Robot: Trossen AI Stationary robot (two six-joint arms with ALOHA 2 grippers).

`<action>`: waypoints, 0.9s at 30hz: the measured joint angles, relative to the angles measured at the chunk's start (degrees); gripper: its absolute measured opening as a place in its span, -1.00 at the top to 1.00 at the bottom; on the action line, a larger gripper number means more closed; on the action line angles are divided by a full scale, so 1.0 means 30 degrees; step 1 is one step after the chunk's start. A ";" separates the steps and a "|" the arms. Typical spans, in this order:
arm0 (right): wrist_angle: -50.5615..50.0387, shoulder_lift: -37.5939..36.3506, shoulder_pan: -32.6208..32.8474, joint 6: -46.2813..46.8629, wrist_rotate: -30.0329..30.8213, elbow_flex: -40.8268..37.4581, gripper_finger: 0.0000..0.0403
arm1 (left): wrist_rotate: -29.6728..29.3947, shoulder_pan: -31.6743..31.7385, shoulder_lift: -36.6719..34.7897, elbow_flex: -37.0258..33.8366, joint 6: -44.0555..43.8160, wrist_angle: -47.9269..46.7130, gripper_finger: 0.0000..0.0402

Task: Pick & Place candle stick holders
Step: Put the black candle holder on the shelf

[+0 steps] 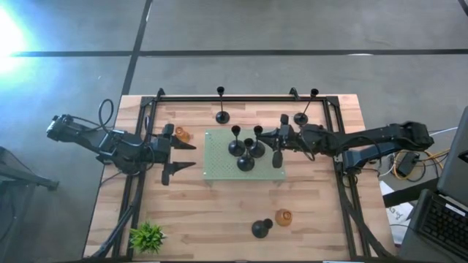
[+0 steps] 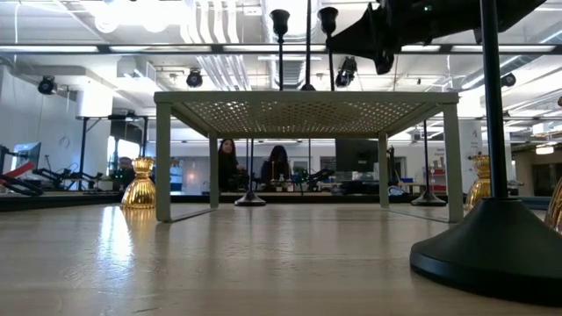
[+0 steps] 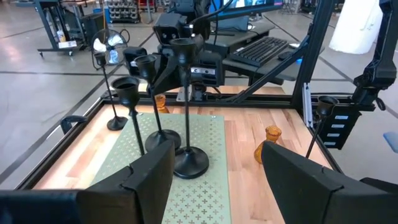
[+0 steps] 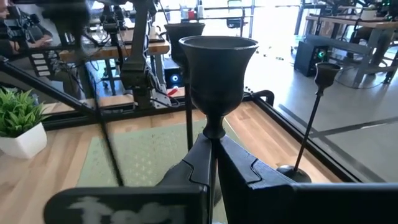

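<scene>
Right arm setting a black holder on the green mat

The mat [image 1: 219, 157] already carries two black holders; the right gripper [image 1: 278, 136] pinches the thin stem of a third holder [image 4: 217, 71] at its edge — lower it straight, base flat, clear of neighbours. The left gripper [image 1: 179, 155] waits spread beside the mat.

Three candle stick holders [image 1: 246, 148] are clustered over the mat [image 1: 219, 164] at the centre of the tabletop [image 1: 219, 219]. My left hand [image 1: 180, 155] sits just left of the mat, my right hand [image 1: 269, 136] over its right edge. The plant [image 1: 148, 236] occupies the near-left corner.
</scene>
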 joint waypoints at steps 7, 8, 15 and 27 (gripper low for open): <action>0.0673 0.0620 -0.0154 0.0069 -0.0071 0.0044 0.96 | 0.0000 -0.0015 0.0058 -0.0007 0.0002 0.0007 -0.22; 0.0713 0.0636 -0.0154 0.0024 -0.0066 0.0044 0.96 | 0.0000 -0.0015 0.0067 -0.0016 0.0007 0.0007 -0.22; 0.0669 0.0477 -0.0241 -0.0022 -0.0044 0.0011 0.96 | 0.0000 -0.0015 0.0080 -0.0102 -0.0015 0.0000 -0.22; 0.0733 0.0448 -0.0234 -0.0195 0.0007 -0.0007 0.96 | 0.0000 -0.0007 0.0087 -0.0102 -0.0036 0.0000 -0.22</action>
